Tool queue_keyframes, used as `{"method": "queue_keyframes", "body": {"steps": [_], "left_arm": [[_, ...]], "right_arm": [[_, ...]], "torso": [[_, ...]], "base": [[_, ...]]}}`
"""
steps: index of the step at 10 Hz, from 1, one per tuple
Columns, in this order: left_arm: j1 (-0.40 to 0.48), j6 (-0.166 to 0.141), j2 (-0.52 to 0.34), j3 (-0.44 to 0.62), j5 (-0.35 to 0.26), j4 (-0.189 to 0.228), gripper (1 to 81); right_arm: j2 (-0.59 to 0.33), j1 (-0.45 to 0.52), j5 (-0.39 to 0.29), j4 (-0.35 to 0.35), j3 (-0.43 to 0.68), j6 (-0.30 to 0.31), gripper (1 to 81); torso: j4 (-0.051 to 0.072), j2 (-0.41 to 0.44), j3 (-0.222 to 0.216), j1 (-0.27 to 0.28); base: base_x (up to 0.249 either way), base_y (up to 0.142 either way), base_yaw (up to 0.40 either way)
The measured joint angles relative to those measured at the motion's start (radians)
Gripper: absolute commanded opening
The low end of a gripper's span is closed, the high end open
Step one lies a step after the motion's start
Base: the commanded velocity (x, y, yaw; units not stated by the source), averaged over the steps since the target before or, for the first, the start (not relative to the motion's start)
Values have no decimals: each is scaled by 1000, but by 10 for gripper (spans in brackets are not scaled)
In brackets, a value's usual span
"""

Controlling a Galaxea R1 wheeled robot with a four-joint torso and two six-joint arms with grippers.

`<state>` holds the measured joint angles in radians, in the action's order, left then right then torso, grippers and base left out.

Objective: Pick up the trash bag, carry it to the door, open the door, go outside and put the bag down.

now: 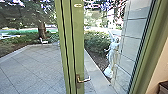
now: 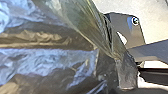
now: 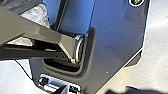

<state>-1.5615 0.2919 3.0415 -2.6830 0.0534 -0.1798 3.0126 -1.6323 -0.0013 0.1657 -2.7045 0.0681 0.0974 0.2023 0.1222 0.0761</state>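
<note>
Left jaws: beside the gathered plastic; how far open they are, and whether they grip it, I cannot tell.
Right jaws: near the robot's base; opening and hold cannot be told.
Trash bag: a dark, glossy, crumpled trash bag (image 2: 50,62), close up at the left wrist, next to the robot's base plate (image 2: 125,25).
Bag's direction: the folds draw together from the wide, bulging body into a narrow neck (image 2: 116,56), which points toward the plate and bar; a short loose end (image 2: 127,77) hangs past it.
Bag's long axis: from bulging body to neck; whether it stands upright or leans cannot be told.
Jointed bar: part of the robot, angled across its base plate at the right wrist (image 3: 50,37).
Crumpled piece: pale, shiny film (image 3: 37,15) beyond the bar; bag or not, unclear.
Door: green upright (image 1: 77,45) straight ahead, with a metal lever handle (image 1: 83,80) pointing sideways to the right; closed or ajar, cannot tell.
Yard: grey paving (image 1: 32,67) outside, edged by a pale kerb.
Statue: whitish figure (image 1: 113,51), standing upright between hedge (image 1: 96,42) and tiled wall (image 1: 133,32).
Tree: thick trunk (image 1: 42,31) beyond the paving.
</note>
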Motion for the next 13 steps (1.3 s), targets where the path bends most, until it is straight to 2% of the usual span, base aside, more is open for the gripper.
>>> {"method": "queue_keyframes", "body": {"steps": [2, 5, 7, 13], "left_arm": [[-5, 0, -23, 39, 3, 0, 10], [-5, 0, -88, 156, 5, 0, 10], [-8, 0, -122, 178, 8, 0, 10], [-10, 0, -138, 151, 7, 0, 10]], "right_arm": [[-11, -7, 6, 0, 19, 0, 811], [-61, -13, 9, 0, 123, -1, 811], [-98, -14, 10, 0, 171, 0, 811], [-108, -25, 16, 0, 96, 0, 811]], "torso": [[0, 0, 0, 0], [0, 0, 0, 0], [0, 0, 0, 0], [0, 0, 0, 0]], "base": [[0, 0, 317], [0, 0, 318], [0, 0, 318], [0, 0, 318]]}}
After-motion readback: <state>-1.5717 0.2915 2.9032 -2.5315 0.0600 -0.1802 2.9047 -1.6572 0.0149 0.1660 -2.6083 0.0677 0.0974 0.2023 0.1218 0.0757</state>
